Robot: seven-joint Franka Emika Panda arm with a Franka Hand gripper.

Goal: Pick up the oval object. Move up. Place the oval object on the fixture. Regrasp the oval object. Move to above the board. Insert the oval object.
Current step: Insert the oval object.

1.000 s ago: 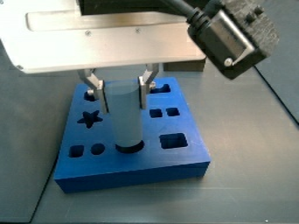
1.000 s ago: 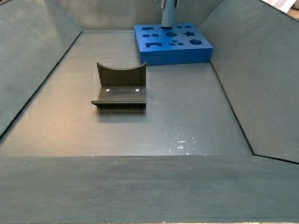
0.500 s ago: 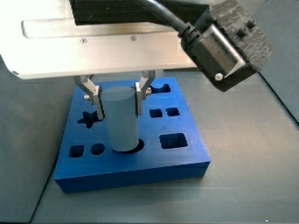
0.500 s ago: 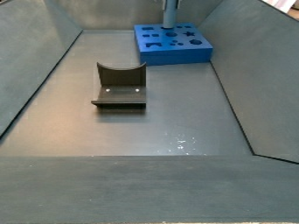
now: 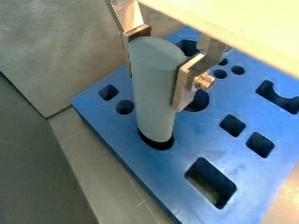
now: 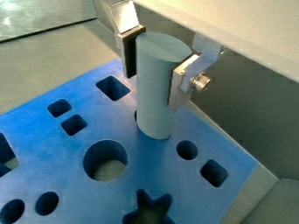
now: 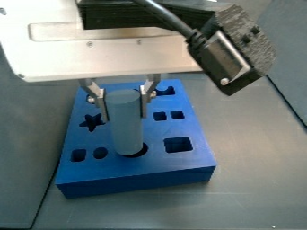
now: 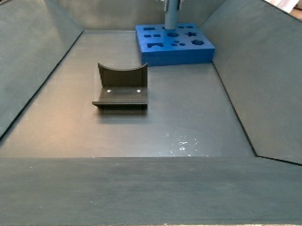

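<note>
The oval object [image 5: 155, 92], a pale grey-blue peg, stands upright with its lower end at the edge of a hole of the blue board [image 5: 152, 171]. My gripper [image 5: 160, 59] is shut on the peg's upper part, one silver finger [image 5: 187, 83] pressed against each side. Both wrist views show this grip, with the oval object [image 6: 155, 101] upright over the board [image 6: 41, 162]. In a side view the gripper [image 7: 122, 110] hangs over the board [image 7: 132, 175] holding the oval object [image 7: 124, 126]. The dark grey fixture [image 8: 120, 86] stands bare on the floor, apart from the board [image 8: 177, 46].
Grey walls enclose the bin floor [image 8: 154, 132]. The board sits at the far end beside a wall. A black cable and connector [image 7: 228, 49] hang off the wrist above the board's right side.
The gripper has come down slightly with the peg, whose lower end is now at the board's top, at the edge of the hole. The fixture has not moved.
</note>
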